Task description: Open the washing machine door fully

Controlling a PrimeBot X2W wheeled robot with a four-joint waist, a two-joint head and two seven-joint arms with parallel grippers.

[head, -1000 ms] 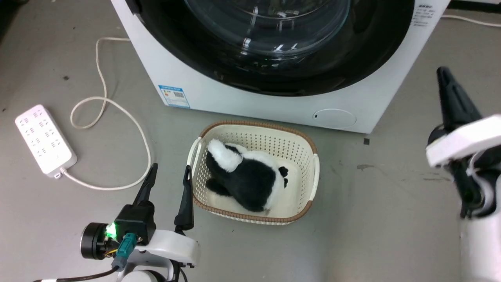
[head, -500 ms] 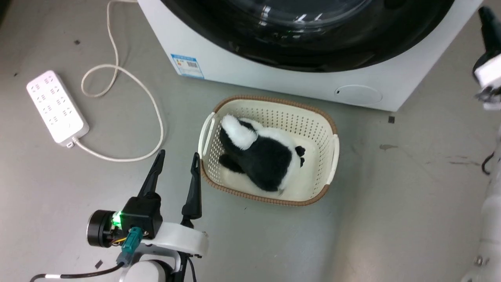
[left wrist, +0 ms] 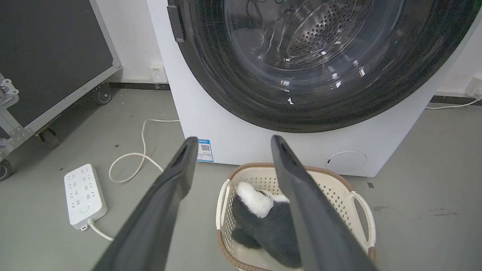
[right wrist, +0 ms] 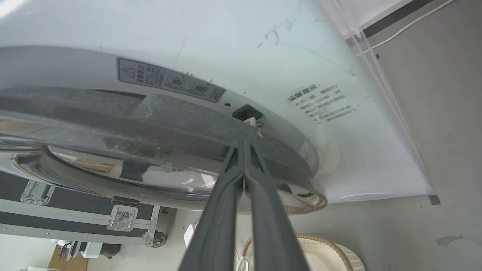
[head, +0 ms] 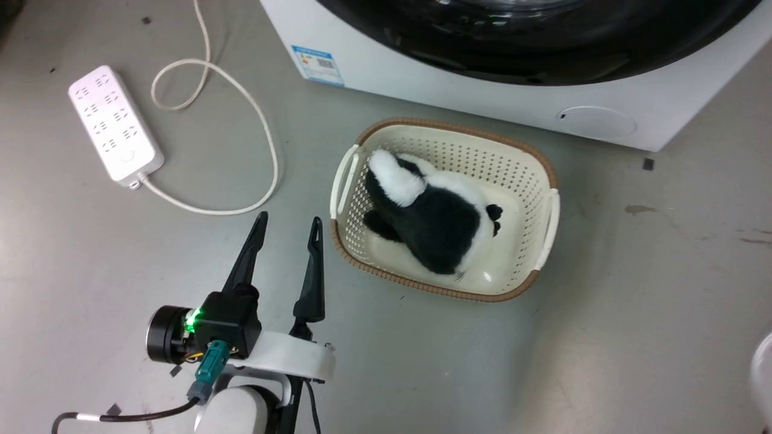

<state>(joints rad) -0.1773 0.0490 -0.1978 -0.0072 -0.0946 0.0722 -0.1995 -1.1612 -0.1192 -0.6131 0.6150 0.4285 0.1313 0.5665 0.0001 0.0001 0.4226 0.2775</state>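
Holds right gripper (right wrist: 244, 141) pinched shut on nothing, tips up against the edge of the door (right wrist: 150, 124) beside its latch (right wrist: 247, 113). Has moved it out of the head view's right side within the last second, leaving just a pale forearm (head: 762, 374) at the lower right corner. Has swung the head too, so basket (head: 443, 208) and power strip (head: 114, 123) sit shifted in that picture without having moved. Keeps left gripper (head: 288, 218) spread wide and empty, low beside the basket, well away from the door. Reads as the reach finished and the pull about to begin, door apparently shut or barely ajar on the washer (head: 458, 96). Cannot tell whether the tips touch the rim or hook behind it. Crops the door's top and latch side from the head view
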